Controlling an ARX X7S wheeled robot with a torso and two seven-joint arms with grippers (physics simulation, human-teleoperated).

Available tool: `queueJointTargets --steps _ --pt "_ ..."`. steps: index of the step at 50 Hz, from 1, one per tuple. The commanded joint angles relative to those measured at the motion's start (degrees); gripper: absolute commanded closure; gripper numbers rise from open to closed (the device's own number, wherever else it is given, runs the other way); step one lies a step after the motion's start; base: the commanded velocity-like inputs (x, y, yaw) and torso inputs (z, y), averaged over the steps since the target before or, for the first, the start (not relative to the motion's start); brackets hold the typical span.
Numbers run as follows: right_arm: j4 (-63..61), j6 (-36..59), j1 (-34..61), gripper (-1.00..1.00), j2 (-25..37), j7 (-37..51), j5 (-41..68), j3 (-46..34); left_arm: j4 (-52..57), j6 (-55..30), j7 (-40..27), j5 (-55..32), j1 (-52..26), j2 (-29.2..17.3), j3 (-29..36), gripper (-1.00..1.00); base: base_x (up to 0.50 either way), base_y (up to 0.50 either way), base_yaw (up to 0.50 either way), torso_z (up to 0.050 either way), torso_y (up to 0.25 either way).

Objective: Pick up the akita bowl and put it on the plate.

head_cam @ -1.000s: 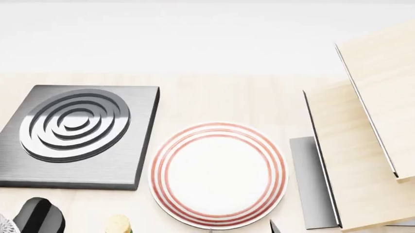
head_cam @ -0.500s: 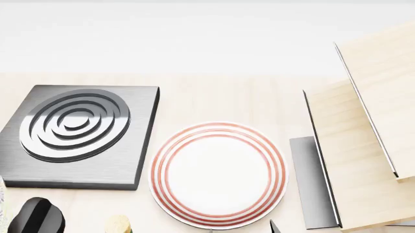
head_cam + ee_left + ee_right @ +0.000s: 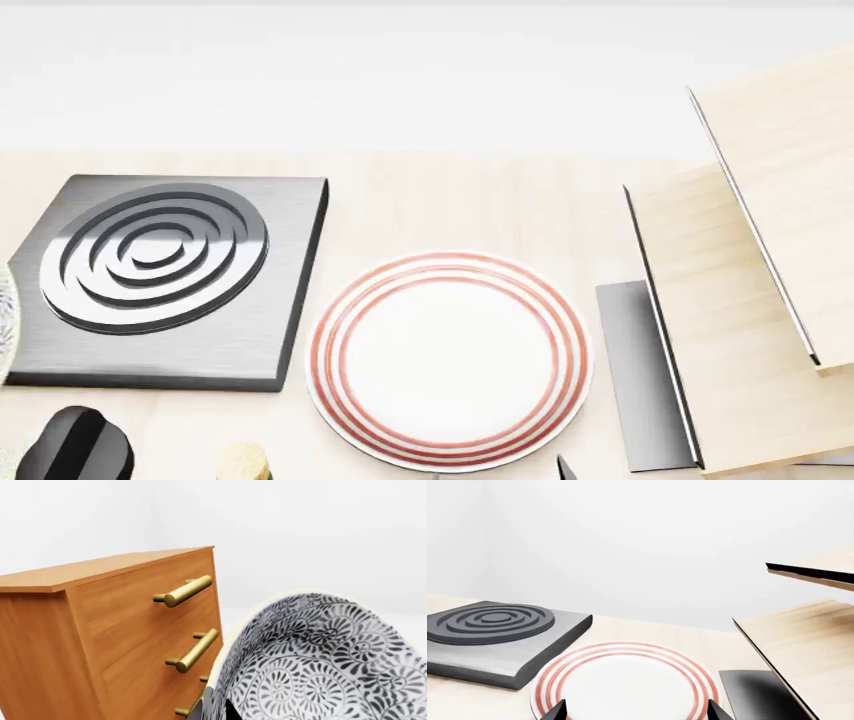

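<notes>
The akita bowl (image 3: pixel 320 665), white with a dense grey-black floral pattern, fills the left wrist view, tilted. My left gripper (image 3: pixel 217 711) is shut on its rim, with one black fingertip (image 3: pixel 231 712) inside the wall. In the head view only a sliver of the bowl (image 3: pixel 6 320) shows at the left edge, beside the burner. The plate (image 3: pixel 449 360), white with red rings, lies flat in the middle of the counter with nothing on it. My right gripper (image 3: pixel 636 712) hangs open just above the near rim of the plate (image 3: pixel 627 680), its dark fingertips (image 3: pixel 558 711) wide apart.
A square dark grey burner (image 3: pixel 160 275) with concentric rings sits left of the plate. Pale wooden boards (image 3: pixel 747 300) and a grey panel (image 3: pixel 641 380) stand to its right. An orange-brown drawer cabinet (image 3: pixel 113 640) with brass handles shows behind the bowl. A black object is at the lower left.
The bowl's patterned edge has moved up along the left edge of the head view, from the bottom corner to beside the burner. Plate and right gripper have not moved.
</notes>
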Motion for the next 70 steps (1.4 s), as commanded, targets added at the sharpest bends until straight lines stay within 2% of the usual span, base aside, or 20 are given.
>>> queueJointTargets --steps 1,11,21,31,40,50,55,70 --pt "0.0 -0.2 -0.2 -1.00 0.1 0.1 0.2 0.0 -1.0 -2.7 -1.5 -1.2 -7.7 -1.5 2.7 1.00 0.00 0.00 0.00 0.000 0.000" --pt "0.1 -0.1 0.1 -1.00 0.2 0.1 0.4 -0.1 -2.8 -8.3 -3.0 -5.0 -17.4 -3.2 5.5 1.00 0.00 0.00 0.00 0.000 0.000" --pt "-0.3 0.0 0.1 -1.00 0.5 0.1 0.8 0.0 -6.4 -12.1 -4.4 -7.0 -26.9 -2.7 9.3 1.00 0.00 0.00 0.00 0.000 0.000" --pt "-0.7 0.1 0.0 -1.00 0.7 0.4 1.0 0.1 -11.6 -16.5 -5.7 -7.0 -38.7 -2.8 14.8 1.00 0.00 0.00 0.00 0.000 0.001" --pt "-0.9 0.1 0.0 -1.00 0.8 0.4 1.2 0.2 -15.3 -17.7 -5.4 -6.3 -45.2 -2.7 17.9 1.00 0.00 0.00 0.00 0.000 0.000" --pt "-0.2 -0.1 0.2 -1.00 0.7 0.4 1.2 -0.1 -20.9 -20.7 -4.3 -8.2 -53.6 0.1 20.8 1.00 0.00 0.00 0.00 0.000 0.000" --pt "0.0 -0.2 0.2 -1.00 0.8 0.3 1.4 0.0 -25.0 -19.6 -3.3 -5.7 -57.5 1.3 25.1 1.00 0.00 0.00 0.00 0.000 0.002" --pt "0.2 -0.3 0.4 -1.00 0.8 0.4 1.5 -0.2 -32.7 -18.8 -0.1 -5.6 -62.2 5.0 28.6 1.00 0.00 0.00 0.00 0.000 0.000"
